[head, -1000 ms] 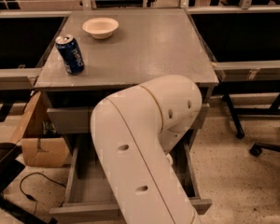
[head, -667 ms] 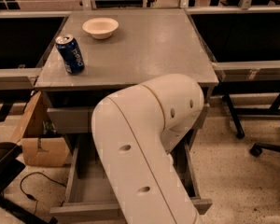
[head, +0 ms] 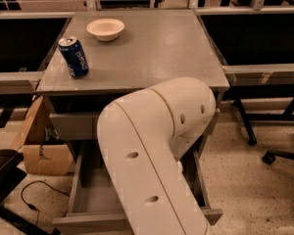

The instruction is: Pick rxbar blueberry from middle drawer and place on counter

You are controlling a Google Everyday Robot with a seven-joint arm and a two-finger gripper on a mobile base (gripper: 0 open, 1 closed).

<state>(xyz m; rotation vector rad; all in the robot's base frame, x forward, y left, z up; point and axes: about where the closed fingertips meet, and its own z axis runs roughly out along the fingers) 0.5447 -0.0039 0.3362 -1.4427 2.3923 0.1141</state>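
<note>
The middle drawer (head: 88, 199) is pulled open at the bottom of the grey cabinet. My white arm (head: 152, 146) bends over it and reaches down inside, covering most of its floor. The gripper is hidden behind the arm, inside the drawer. The rxbar blueberry is hidden from view. The counter (head: 157, 53) is the cabinet's flat grey top, above the drawer.
A blue Pepsi can (head: 73, 57) stands on the counter's left edge. A white bowl (head: 105, 29) sits at its back left. A cardboard box (head: 41, 146) and a black cable (head: 34, 195) lie on the floor to the left. Chair legs (head: 279, 155) stand to the right.
</note>
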